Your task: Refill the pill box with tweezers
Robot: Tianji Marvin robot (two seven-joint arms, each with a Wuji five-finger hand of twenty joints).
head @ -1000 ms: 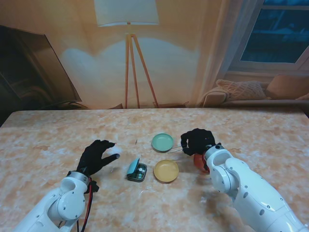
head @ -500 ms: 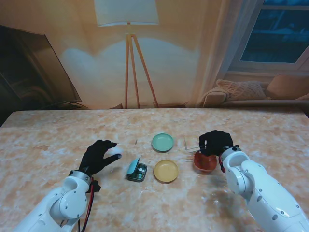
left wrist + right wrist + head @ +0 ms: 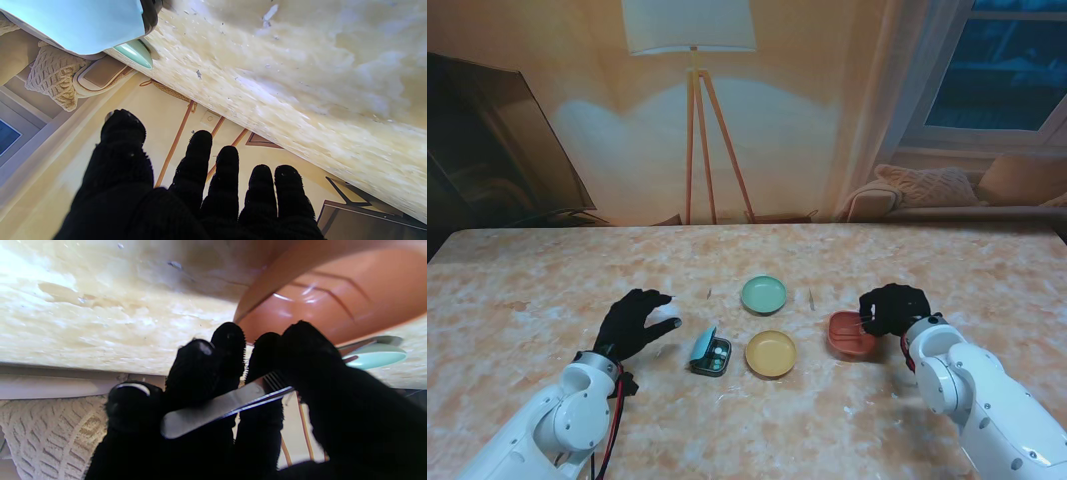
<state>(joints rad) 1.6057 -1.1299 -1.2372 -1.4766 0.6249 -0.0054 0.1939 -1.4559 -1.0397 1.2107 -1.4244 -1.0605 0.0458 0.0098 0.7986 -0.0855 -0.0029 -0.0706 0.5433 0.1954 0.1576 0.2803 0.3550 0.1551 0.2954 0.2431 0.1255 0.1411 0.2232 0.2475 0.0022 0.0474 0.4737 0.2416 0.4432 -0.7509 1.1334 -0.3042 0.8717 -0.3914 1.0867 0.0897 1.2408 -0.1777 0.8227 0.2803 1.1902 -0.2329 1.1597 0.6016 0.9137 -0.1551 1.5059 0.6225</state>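
Note:
The pill box [image 3: 710,351] lies open on the table, its teal lid [image 3: 76,23] raised, with small white shapes inside. My left hand [image 3: 632,322] rests to its left, open, fingers [image 3: 200,173] spread and holding nothing. My right hand [image 3: 892,308] hovers at the right rim of the red dish [image 3: 847,336], shut on the silver tweezers [image 3: 227,403]. The tweezers are pinched between thumb and fingers, with their tips reaching out over the red dish [image 3: 333,296]. Whether the tips hold a pill cannot be made out.
A green dish [image 3: 764,294] sits farther from me than the yellow dish [image 3: 771,353], both between the pill box and the red dish. The marble table top [image 3: 547,290] stretches wide on both sides. A floor lamp and a sofa stand beyond the far edge.
My right hand has carried the tweezers rightward, from beside the green dish to the right rim of the red dish. The left hand and the pill box have stayed put.

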